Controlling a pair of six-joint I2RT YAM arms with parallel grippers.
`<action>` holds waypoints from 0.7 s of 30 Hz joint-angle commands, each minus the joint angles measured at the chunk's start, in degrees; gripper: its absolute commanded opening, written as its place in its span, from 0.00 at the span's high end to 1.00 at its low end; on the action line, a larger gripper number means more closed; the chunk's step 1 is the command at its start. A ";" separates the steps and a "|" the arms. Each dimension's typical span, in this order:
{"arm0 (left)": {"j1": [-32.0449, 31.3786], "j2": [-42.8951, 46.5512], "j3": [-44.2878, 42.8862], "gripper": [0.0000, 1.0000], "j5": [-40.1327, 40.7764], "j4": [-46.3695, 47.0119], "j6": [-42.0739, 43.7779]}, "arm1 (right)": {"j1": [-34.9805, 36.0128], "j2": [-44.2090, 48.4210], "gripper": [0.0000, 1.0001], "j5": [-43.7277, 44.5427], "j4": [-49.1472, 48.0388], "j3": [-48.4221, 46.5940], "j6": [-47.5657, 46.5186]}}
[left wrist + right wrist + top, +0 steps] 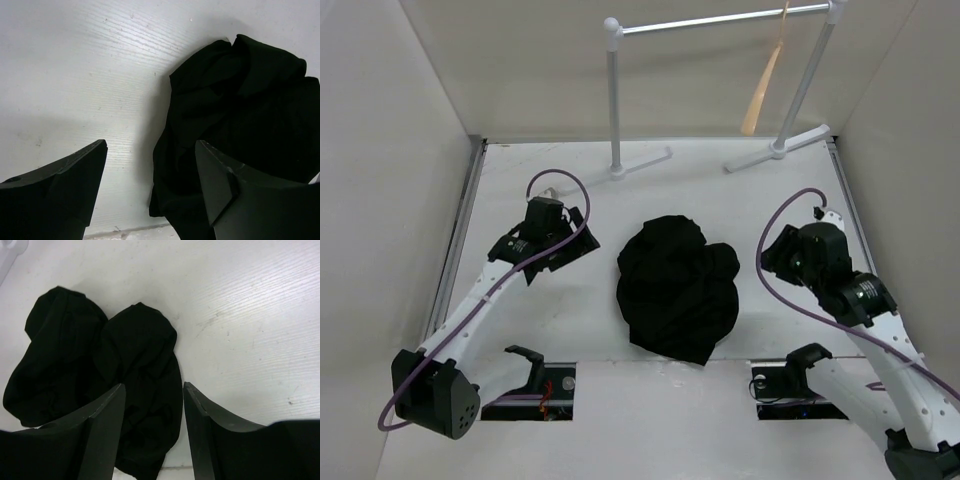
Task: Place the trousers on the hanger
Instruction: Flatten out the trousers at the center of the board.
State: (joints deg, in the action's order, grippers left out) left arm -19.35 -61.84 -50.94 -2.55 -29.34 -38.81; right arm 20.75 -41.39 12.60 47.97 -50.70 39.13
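The black trousers (pixel 675 290) lie crumpled in a heap on the white table, between the two arms. The tan wooden hanger (pixel 763 85) hangs from the rail at the back right, seen edge-on. My left gripper (pixel 582 240) is open and empty, just left of the heap. In the left wrist view the trousers (pixel 240 110) lie ahead and to the right of the gripper (pixel 152 150). My right gripper (pixel 768 260) is open and empty, just right of the heap. In the right wrist view the trousers (pixel 75 350) lie ahead, partly between the fingers (pixel 100 420).
A white-and-grey rail stand (pixel 720 20) stands at the back of the table, its feet (pixel 640 165) on the surface. White walls close in the left, right and back. Two cut-outs (pixel 545 390) at the near edge hold the arm bases.
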 commanded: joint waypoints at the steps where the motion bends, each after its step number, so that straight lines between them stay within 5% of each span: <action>1: -0.46 0.06 -2.15 0.30 -0.09 0.25 -0.65 | 2.31 -0.18 0.45 -1.53 -2.61 -1.51 -1.60; 3: -0.55 0.23 -1.97 0.30 -0.53 0.43 -0.66 | 4.59 -0.80 0.55 -1.61 -2.96 -2.12 -1.96; 5: -0.64 0.84 -1.01 0.33 -0.79 1.13 -0.57 | 7.49 -1.76 0.77 -1.96 -3.23 -2.91 -2.04; 8: -1.08 3.04 1.89 0.67 -2.11 4.37 -0.13 | 11.71 -4.05 0.94 -2.05 -3.58 -4.49 -1.61; 11: -1.25 3.92 3.21 0.88 -2.46 5.08 -0.30 | 16.89 -6.94 0.96 -2.14 -4.54 -6.51 -1.34; 14: -1.95 3.58 3.56 0.89 -2.46 5.78 -0.65 | 22.25 -10.54 0.88 -1.53 -6.82 -8.54 -1.78; 16: -2.57 2.96 3.74 0.83 -2.46 6.57 -1.09 | 24.45 -13.27 0.72 -1.61 -8.93 -8.98 -2.31; 19: -4.67 0.77 3.83 0.56 -3.16 8.59 -2.15 | 26.57 -18.19 0.43 -2.40 -12.18 -9.77 -3.45; 21: -6.43 -2.04 3.22 0.41 -5.26 9.83 -2.41 | 26.66 -21.44 0.34 -4.15 -15.34 -9.33 -4.68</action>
State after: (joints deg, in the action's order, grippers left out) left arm -23.81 -61.21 -47.57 -5.13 -22.96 -40.29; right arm 46.87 -59.66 10.07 39.62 -58.15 36.42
